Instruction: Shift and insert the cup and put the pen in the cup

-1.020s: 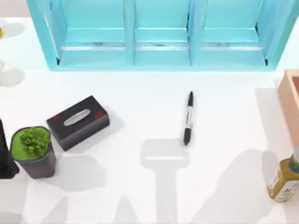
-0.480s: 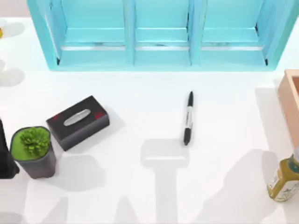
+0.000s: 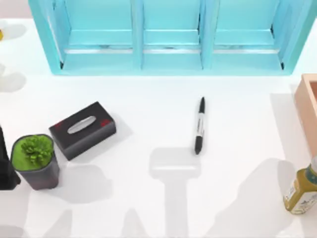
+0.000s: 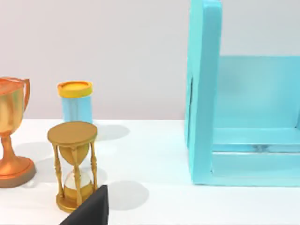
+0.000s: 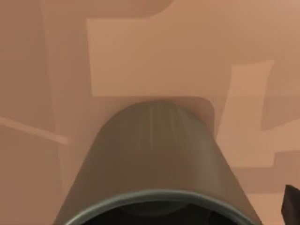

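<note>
Across the counter (image 3: 148,208), at twelve o'clock in the top view, stood a turquoise shelf unit (image 3: 171,37) with three open bays. At three o'clock sat a tan wooden box (image 3: 308,106); the right wrist view looked onto brown boards with the cup (image 5: 157,159) close below the camera. At eight o'clock lay a black tissue box (image 3: 82,130) beside a potted plant (image 3: 34,161). Near the centre lay the pen (image 3: 199,126), pointing roughly twelve to six. Whether either pincer was spread or closed, I cannot tell.
</note>
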